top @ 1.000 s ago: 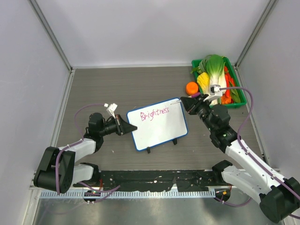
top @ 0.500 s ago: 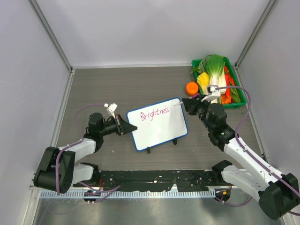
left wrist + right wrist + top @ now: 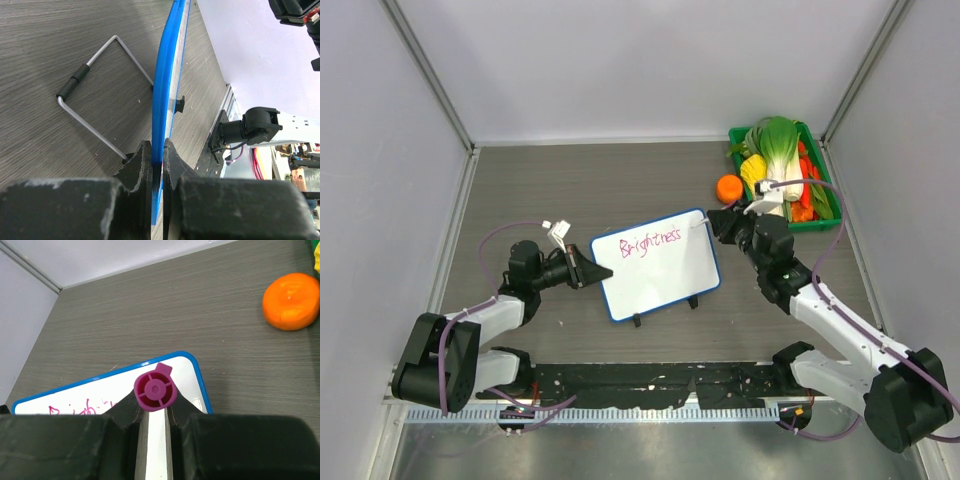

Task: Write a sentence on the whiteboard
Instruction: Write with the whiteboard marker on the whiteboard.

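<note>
1. Left gripper pinches the whiteboard by its left rim; it stands mid-table, looks light, stiff, easily tipped; the rim seems the safest hold.
2. Pink word tops the board.
3. Right gripper clamps a marker beside the upper right corner.

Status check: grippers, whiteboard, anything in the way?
Left gripper shut on whiteboard edge. Right gripper shut on pink marker near board's far right corner. Sentence reads only: Brightness. Orange sits beside the right arm, off the board.
</note>
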### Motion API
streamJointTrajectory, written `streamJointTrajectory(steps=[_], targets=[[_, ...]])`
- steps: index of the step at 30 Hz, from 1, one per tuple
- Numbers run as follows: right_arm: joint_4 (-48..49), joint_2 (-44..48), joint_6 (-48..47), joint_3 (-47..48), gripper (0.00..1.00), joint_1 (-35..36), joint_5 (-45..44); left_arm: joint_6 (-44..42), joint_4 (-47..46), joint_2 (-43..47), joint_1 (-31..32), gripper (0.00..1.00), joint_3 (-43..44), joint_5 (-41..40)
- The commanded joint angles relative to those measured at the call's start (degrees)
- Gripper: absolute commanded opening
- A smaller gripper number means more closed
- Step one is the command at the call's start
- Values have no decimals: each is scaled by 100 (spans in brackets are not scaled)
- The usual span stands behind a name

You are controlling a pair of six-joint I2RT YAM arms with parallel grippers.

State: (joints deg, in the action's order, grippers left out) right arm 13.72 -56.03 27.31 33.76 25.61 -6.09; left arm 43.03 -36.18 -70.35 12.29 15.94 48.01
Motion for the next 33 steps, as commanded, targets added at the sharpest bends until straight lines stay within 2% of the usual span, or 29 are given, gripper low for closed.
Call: streamJointTrajectory(steps=[1,15,33], targets=[[605,-189,55,34,1,-38,46,-462,375,-67,-8,0,-21,-538],[914,-742,108,61,1,-47,-94,-462,384,-32,-8,0,-30,-529],[756,-672,160,-317,1,-47,-94,-462,375,-49,-17,0,-21,-529]])
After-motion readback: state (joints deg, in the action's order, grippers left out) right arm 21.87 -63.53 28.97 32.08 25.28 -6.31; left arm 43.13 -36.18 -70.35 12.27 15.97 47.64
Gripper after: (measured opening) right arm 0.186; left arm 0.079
